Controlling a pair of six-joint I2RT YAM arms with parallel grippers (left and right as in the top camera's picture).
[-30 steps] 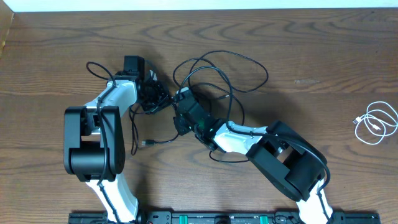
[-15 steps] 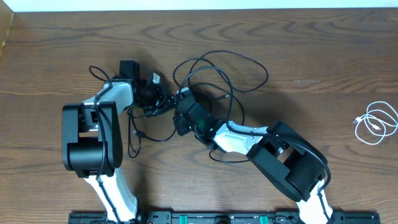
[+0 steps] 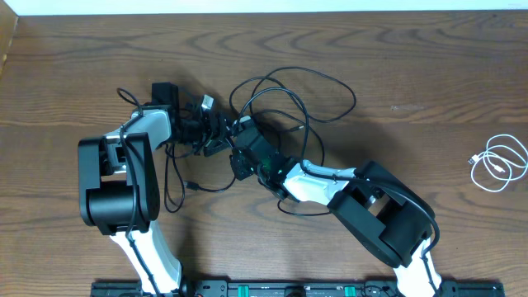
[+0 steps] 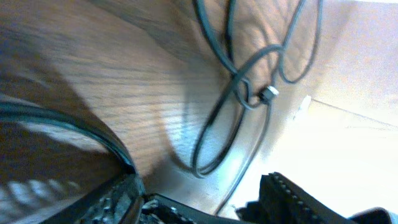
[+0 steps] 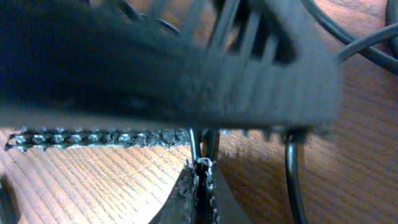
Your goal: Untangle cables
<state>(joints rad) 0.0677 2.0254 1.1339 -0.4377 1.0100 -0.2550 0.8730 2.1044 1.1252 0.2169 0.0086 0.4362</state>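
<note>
1 wide wooden table (image 3: 429,66) fills the overhead view. Its far edge runs straight along a pale strip at the top, and its near edge is taken up by the dark rail where the 2 arms are mounted. The broadest stretch of bare wood lies on the right, between the tangle and the right edge, and a narrower bare band runs along the far left.

The right arm (image 3: 379,214) reaches from the near right toward the middle, and the left arm (image 3: 115,181) stands at the near left with its forearm pointing right. The 2 wrists meet near the centre, just beside each other, so there is little room between them.

The black cables (image 3: 294,97) lie as a loose heap of overlapping loops just right of centre, spreading to the far right of the grippers, with thinner strands trailing near and left around the left arm. In the left wrist view we see crossed loops of them (image 4: 236,93) flat on the wood, with 1 small metal plug (image 4: 268,93) at the crossing.

The white cord (image 3: 497,163) sits coiled by itself close to the right edge, well apart from everything else.

The left gripper (image 3: 213,124) stands with its jaws apart, and in its own camera nothing sits between the 2 fingers. The right gripper (image 5: 200,177) is pinched tight on thin strands of the black cables, at the left side of the heap.
</note>
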